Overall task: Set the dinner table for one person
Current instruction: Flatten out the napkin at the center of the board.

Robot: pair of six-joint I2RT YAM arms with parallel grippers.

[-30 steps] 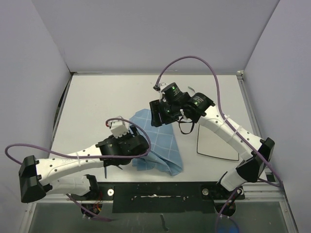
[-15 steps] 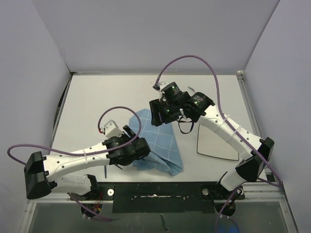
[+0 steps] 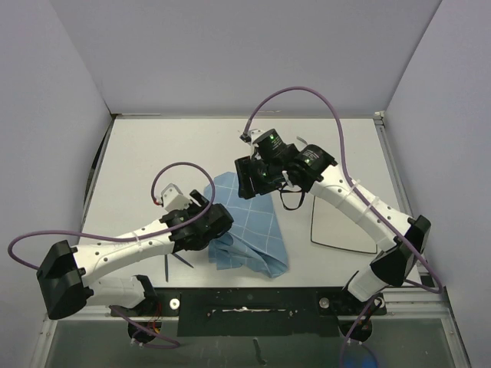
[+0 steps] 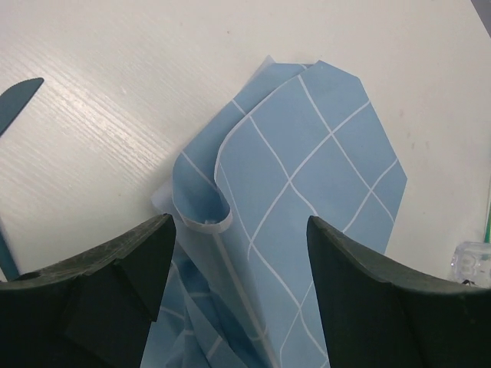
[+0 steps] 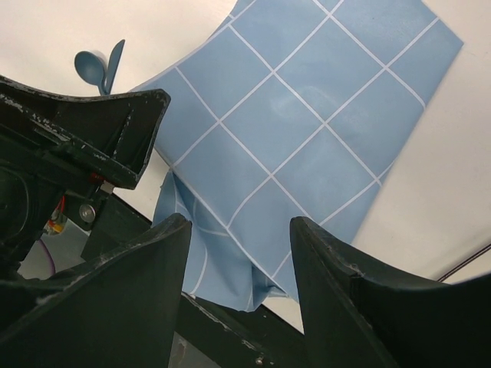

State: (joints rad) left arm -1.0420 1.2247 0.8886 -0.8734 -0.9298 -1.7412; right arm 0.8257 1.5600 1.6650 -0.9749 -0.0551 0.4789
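The dinner table (image 3: 153, 153) is a large white top. On it lies a blue white-gridded cloth mat (image 3: 253, 222), crumpled and folded over at its near-left side. My left gripper (image 3: 217, 224) hovers at that folded side; in the left wrist view it (image 4: 239, 230) stands open over a curled fold of the mat (image 4: 307, 176). My right gripper (image 3: 249, 180) hangs above the mat's far corner, and in the right wrist view it (image 5: 242, 226) is open with the flat mat (image 5: 307, 123) below it. Nothing is held.
A white rectangular plate with a dark rim (image 3: 344, 226) lies right of the mat. Dark blue cutlery (image 3: 176, 262) lies near the left arm, including a knife tip (image 4: 17, 96) and a spoon (image 5: 96, 65). A black rail (image 3: 253, 299) runs along the near edge.
My left arm has swung its wrist a little farther, closer over the mat's folded edge. The right arm and the mat have stayed put.
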